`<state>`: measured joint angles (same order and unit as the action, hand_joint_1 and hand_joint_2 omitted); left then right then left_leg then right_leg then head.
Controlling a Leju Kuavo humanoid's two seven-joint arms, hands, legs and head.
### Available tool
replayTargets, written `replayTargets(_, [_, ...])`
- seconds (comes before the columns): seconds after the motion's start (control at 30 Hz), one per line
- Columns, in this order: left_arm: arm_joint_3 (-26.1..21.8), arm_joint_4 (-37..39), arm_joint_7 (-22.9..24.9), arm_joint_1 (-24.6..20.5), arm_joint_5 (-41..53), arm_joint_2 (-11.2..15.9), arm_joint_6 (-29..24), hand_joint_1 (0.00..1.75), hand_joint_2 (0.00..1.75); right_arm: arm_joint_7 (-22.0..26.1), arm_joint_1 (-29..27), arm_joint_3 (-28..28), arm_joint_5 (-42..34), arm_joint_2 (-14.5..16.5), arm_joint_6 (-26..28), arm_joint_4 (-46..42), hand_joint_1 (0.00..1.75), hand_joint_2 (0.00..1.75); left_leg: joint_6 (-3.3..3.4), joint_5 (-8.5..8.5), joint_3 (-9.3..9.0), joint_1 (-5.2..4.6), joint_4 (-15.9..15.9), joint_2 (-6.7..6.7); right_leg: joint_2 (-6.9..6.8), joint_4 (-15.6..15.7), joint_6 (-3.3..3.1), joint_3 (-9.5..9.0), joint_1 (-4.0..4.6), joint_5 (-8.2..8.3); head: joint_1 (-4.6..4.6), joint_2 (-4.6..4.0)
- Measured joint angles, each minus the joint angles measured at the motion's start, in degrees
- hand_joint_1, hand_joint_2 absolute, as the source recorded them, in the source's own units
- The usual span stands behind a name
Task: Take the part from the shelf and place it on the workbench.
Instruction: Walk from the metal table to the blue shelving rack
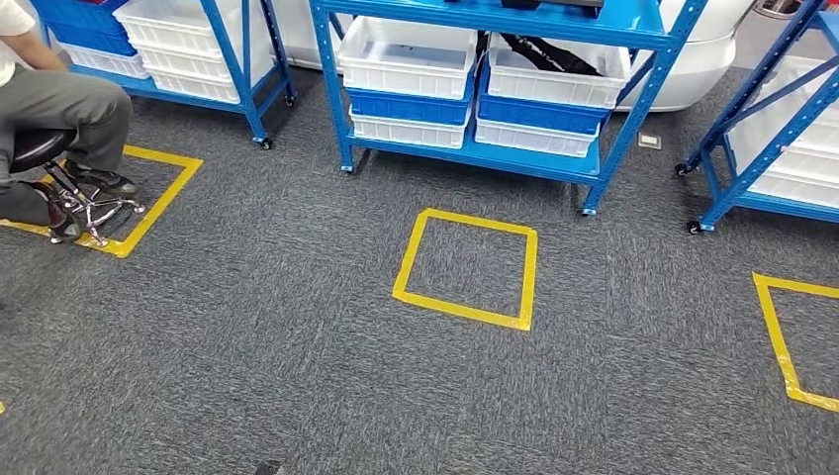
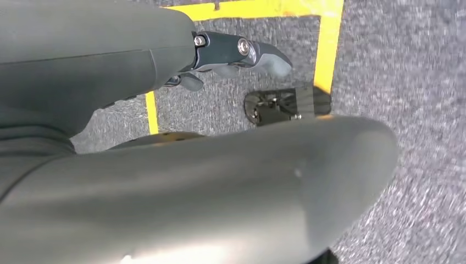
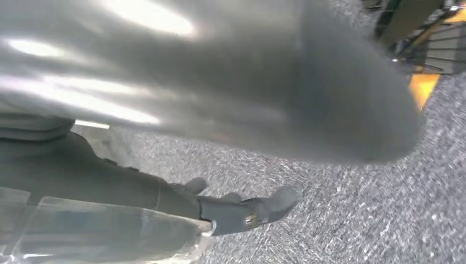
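Three blue shelves [image 1: 475, 148]; one full yellow tape square [image 1: 465, 267]; one seated person [image 1: 59, 109].

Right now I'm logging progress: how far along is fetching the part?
Nothing looks done yet. The left hand and right hand hang over carpet, holding nothing. The blue shelf with its white bins stands ahead; approaching, picking and placing all remain.

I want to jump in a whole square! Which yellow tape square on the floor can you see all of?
The middle square, in front of the centre blue shelf. The other squares are cut off or partly covered.
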<state>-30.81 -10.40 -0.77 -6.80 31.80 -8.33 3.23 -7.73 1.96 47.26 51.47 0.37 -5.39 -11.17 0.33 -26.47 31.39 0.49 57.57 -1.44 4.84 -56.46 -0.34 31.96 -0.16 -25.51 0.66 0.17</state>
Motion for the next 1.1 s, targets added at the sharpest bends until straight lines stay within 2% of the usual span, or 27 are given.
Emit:
replayTargets(0.03, [-0.01, -0.01, -0.15, -0.06, -0.02, -0.02, -0.03, 0.0, 0.0, -0.04, -0.01, 0.0, 0.22, -0.06, 0.19, 0.0, 0.0, 0.0, -0.05, 0.08, 0.17, -0.23, 0.07, -0.03, -0.09, 0.05, 0.12, 0.17, -0.05, 0.05, 0.0, 0.0])
replayTargets(0.13, [-0.15, -0.01, -0.73, -0.11, -0.63, 0.04, -0.33, 0.0, 0.0, -0.16, 0.01, 0.0, 0.49, 0.02, 0.57, 0.0, 0.0, 0.0, 1.36, 0.22, 0.4, -0.74, 0.12, -0.13, -0.12, 0.6, 1.33, 0.36, -0.7, 0.44, 0.09, 0.0])
replayTargets(0.2, [-0.51, -0.01, -1.21, -0.2, -1.41, -0.05, -0.69, 0.0, 0.0, -0.37, 0.07, 0.0, 0.63, -0.1, 0.86, 0.0, 0.0, 0.0, 2.17, 0.82, 0.04, -0.35, -0.83, 0.09, -1.23, -0.53, 1.67, 1.0, -0.55, -0.12, 0.04, 0.0])
replayTargets(0.23, [-0.74, -0.01, -1.39, -0.21, -1.62, -0.11, -0.88, 0.0, 0.0, -0.45, 0.17, 0.0, 0.7, -0.19, 0.95, 0.0, 0.0, 0.0, 2.46, 1.11, -0.14, -0.14, -1.31, 0.31, -2.14, -2.63, 1.56, 2.1, -0.43, -1.19, -0.09, 0.0])
replayTargets(0.3, [-1.13, -0.01, -1.59, -0.14, -1.71, -0.15, -1.11, 0.0, 0.0, -0.57, 0.37, 0.0, 0.8, -0.31, 0.99, 0.0, 0.0, 0.0, 2.77, 1.29, -0.15, -0.01, -1.61, 0.9, -3.76, -9.95, 1.17, 5.76, -0.57, -4.54, -0.3, 0.0])
replayTargets(0.33, [-1.32, -0.01, -1.63, -0.1, -1.71, -0.14, -1.18, 0.0, 0.0, -0.58, 0.4, 0.0, 0.81, -0.33, 1.0, 0.0, 0.0, 0.0, 2.77, 1.27, -0.06, -0.02, -1.6, 1.2, -4.01, -13.71, 1.23, 7.68, -0.73, -5.98, -0.37, 0.0])
replayTargets(0.37, [-1.48, -0.01, -1.65, -0.07, -1.7, -0.14, -1.2, 0.0, 0.0, -0.61, 0.38, 0.0, 0.82, -0.36, 1.0, 0.0, 0.0, 0.0, 2.73, 1.24, 0.01, -0.01, -1.59, 1.44, -4.13, -16.08, 1.51, 8.85, -0.94, -6.73, -0.34, 0.0])
replayTargets(0.4, [-1.6, -0.01, -1.67, -0.05, -1.68, -0.14, -1.2, 0.0, 0.0, -0.66, 0.35, 0.0, 0.83, -0.37, 1.0, 0.0, 0.0, 0.0, 2.63, 1.2, 0.03, 0.04, -1.57, 1.61, -4.22, -16.42, 2.01, 8.93, -1.19, -6.62, -0.36, 0.0])
replayTargets(0.43, [-1.67, -0.01, -1.69, -0.05, -1.65, -0.16, -1.19, 0.0, 0.0, -0.72, 0.32, 0.0, 0.83, -0.42, 1.0, 0.0, 0.0, 0.0, 2.44, 1.14, -0.01, 0.13, -1.54, 1.72, -4.36, -14.36, 2.67, 7.73, -1.49, -5.65, -0.36, 0.0])
replayTargets(0.47, [-1.71, -0.01, -1.71, -0.06, -1.6, -0.19, -1.19, 0.0, 0.0, -0.79, 0.34, 0.0, 0.84, -0.49, 1.0, 0.0, 0.0, 0.0, 2.12, 1.03, -0.12, 0.26, -1.49, 1.78, -4.61, -10.31, 3.38, 5.44, -1.83, -4.15, -0.36, 0.0])
replayTargets(0.5, [-1.74, -0.01, -1.73, -0.07, -1.55, -0.17, -1.19, 0.0, 0.0, -0.85, 0.41, 0.0, 0.84, -0.5, 1.0, 0.0, 0.0, 0.0, 1.69, 0.87, -0.28, 0.33, -1.38, 1.86, -5.03, -6.06, 3.9, 3.09, -2.12, -2.74, -0.37, 0.0])
replayTargets(0.53, [-1.77, -0.02, -1.75, -0.1, -1.5, -0.14, -1.19, 0.0, 0.0, -0.89, 0.49, 0.0, 0.84, -0.44, 1.0, -0.01, 0.0, 0.0, 1.17, 0.62, -0.39, 0.3, -1.21, 1.92, -5.35, -2.54, 4.1, 1.16, -2.2, -1.65, -0.41, 0.0])
replayTargets(0.57, [-1.8, -0.03, -1.78, -0.12, -1.45, -0.1, -1.19, 0.0, 0.0, -0.94, 0.57, 0.0, 0.84, -0.4, 1.0, -0.02, 0.0, 0.0, 0.65, 0.36, -0.5, 0.22, -1.06, 2.0, -5.53, -0.54, 3.79, -0.07, -2.17, -1.12, -0.42, 0.0])
replayTargets(0.6, [-1.82, -0.04, -1.8, -0.13, -1.38, -0.05, -1.2, 0.0, 0.0, -0.98, 0.65, 0.01, 0.84, -0.31, 1.0, -0.03, 0.0, 0.0, 0.2, 0.16, -0.62, 0.13, -0.99, 2.08, -5.57, -0.04, 3.18, -0.43, -1.95, -1.08, -0.39, 0.0])
replayTargets(0.7, [-1.85, -0.11, -1.97, -0.2, -1.11, -0.05, -1.25, 0.0, 0.0, -1.09, 0.68, 0.02, 0.91, -0.25, 0.99, -0.05, 0.0, 0.0, -0.87, -0.83, -0.96, 0.48, -0.65, 2.16, -5.04, -0.12, 1.1, -0.88, -1.62, -1.71, -0.25, 0.0])
replayTargets(0.73, [-1.85, -0.14, -2.1, -0.24, -1.03, -0.05, -1.29, 0.0, 0.0, -1.12, 0.65, 0.02, 0.95, -0.24, 0.99, -0.06, 0.0, 0.0, -1.14, -1.67, -0.5, 0.67, 0.68, 2.12, -4.89, -0.08, 0.53, -1.2, -1.66, -1.95, -0.14, 0.0])
replayTargets(0.77, [-1.85, -0.17, -2.24, -0.27, -0.97, -0.04, -1.33, 0.0, 0.0, -1.14, 0.63, 0.02, 1.0, -0.21, 0.99, -0.07, 0.0, 0.0, -1.34, -2.81, 0.63, 0.81, 3.22, 2.06, -4.77, -0.04, 0.07, -1.64, -1.64, -2.13, -0.05, 0.0])
replayTargets(0.8, [-1.85, -0.18, -2.36, -0.28, -0.91, -0.04, -1.35, 0.0, 0.0, -1.16, 0.61, 0.02, 1.05, -0.2, 1.0, -0.07, 0.0, 0.0, -1.46, -4.34, 2.62, 0.87, 7.01, 1.98, -4.7, -0.01, -0.34, -1.96, -1.48, -2.3, 0.05, 0.0])
replayTargets(0.87, [-1.85, -0.18, -2.45, -0.17, -0.84, -0.03, -1.37, 0.0, 0.0, -1.22, 0.59, 0.02, 1.13, -0.2, 1.0, -0.07, 0.0, 0.0, -1.39, -6.64, 7.54, 0.77, 14.91, 1.94, -4.53, -0.03, -0.99, -2.63, -0.82, -2.86, 0.11, 0.0])
replayTargets(0.9, [-1.86, -0.18, -2.47, -0.07, -0.83, -0.03, -1.37, 0.0, 0.0, -1.25, 0.57, 0.02, 1.16, -0.2, 0.99, -0.07, 0.0, 0.0, -1.07, -6.37, 9.22, 0.64, 16.78, 1.91, -4.38, -0.03, -1.23, -3.06, -0.4, -3.2, 0.13, 0.0])
replayTargets(0.93, [-1.86, -0.18, -2.48, 0.01, -0.83, -0.03, -1.38, 0.0, 0.0, -1.27, 0.54, 0.02, 1.17, -0.2, 0.98, -0.07, 0.0, 0.0, -0.53, -4.92, 9.81, 0.41, 16.39, 1.88, -4.21, -0.03, -1.4, -3.58, 0.02, -3.59, 0.12, 0.0])
replayTargets(0.97, [-1.87, -0.18, -2.49, 0.05, -0.83, -0.04, -1.39, 0.0, 0.0, -1.28, 0.53, 0.02, 1.19, -0.2, 0.99, -0.07, 0.0, 0.0, 0.31, -2.55, 9.25, 0.02, 13.8, 1.81, -4.04, 0.02, -1.51, -4.18, 0.45, -4.02, 0.12, 0.0])
replayTargets(1.0, [-1.87, -0.18, -2.5, 0.06, -0.83, -0.03, -1.4, 0.0, 0.0, -1.28, 0.54, 0.02, 1.22, -0.17, 0.98, -0.07, 0.0, 0.0, 1.45, 0.18, 7.94, -0.54, 9.93, 1.68, -3.93, 0.18, -1.65, -4.79, 0.8, -4.44, 0.15, 0.0])
replayTargets(1.03, [-1.88, -0.2, -2.52, 0.04, -0.83, 0.18, -1.44, 0.0, 0.0, -1.28, 0.55, 0.03, 1.27, 0.09, 0.93, -0.03, 0.0, 0.0, 2.74, 2.05, 6.52, -1.09, 6.39, 1.63, -3.9, 0.47, -1.66, -5.4, 1.23, -4.92, -0.16, 0.0])
replayTargets(1.07, [-1.89, -0.23, -2.56, -0.01, -0.83, 0.24, -1.46, 0.0, 0.0, -1.28, 0.6, 0.03, 1.32, 0.17, 0.87, -0.03, 0.0, 0.0, 3.73, 3.04, 5.27, -1.68, 3.53, 1.67, -3.84, 0.84, -1.63, -5.96, 1.21, -5.34, -0.42, 0.0])
replayTargets(1.1, [-1.9, -0.28, -2.59, -0.05, -0.83, 0.33, -1.51, 0.0, 0.0, -1.32, 0.67, 0.05, 1.38, 0.38, 0.79, -0.04, 0.0, 0.0, 4.45, 3.2, 4.35, -2.15, 1.74, 1.73, -3.86, 1.44, -1.4, -6.45, 1.22, -5.59, -0.63, 0.0])
